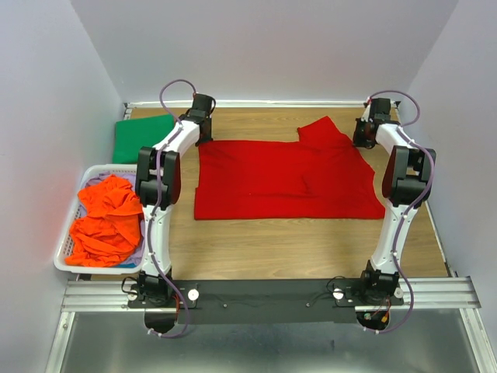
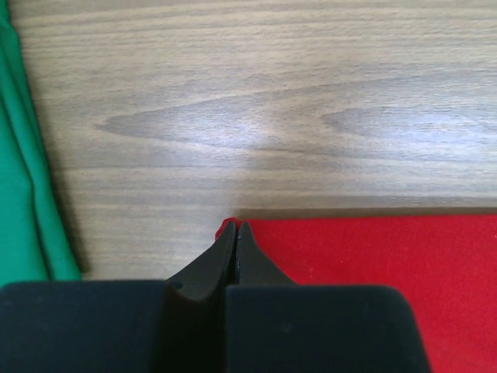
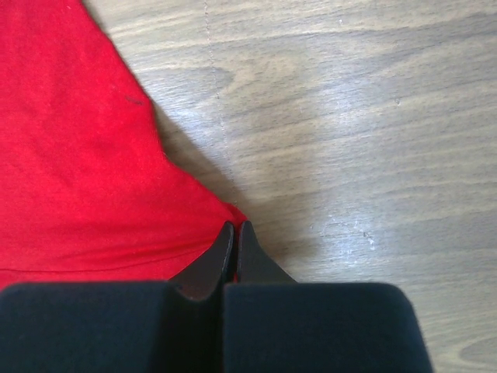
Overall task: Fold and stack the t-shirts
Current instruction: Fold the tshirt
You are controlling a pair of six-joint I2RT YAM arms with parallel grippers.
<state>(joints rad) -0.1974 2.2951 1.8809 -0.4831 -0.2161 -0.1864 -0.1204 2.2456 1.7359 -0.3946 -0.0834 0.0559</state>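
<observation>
A bright red t-shirt [image 1: 283,177] lies spread flat across the middle of the wooden table. My left gripper [image 1: 203,134] is at its far left corner, shut on the red cloth's corner [image 2: 228,226]. My right gripper [image 1: 362,137] is at the shirt's far right side, shut on a red corner [image 3: 233,216]. A dark green t-shirt [image 1: 143,137] lies folded at the far left; its edge shows in the left wrist view [image 2: 27,186]. An orange t-shirt [image 1: 106,221] is crumpled in the basket. Some lavender cloth is in view.
A white slatted basket [image 1: 71,203] stands at the table's left edge beside the left arm. Bare wood [image 1: 295,249] lies between the red shirt and the arm bases. White walls close the back and sides.
</observation>
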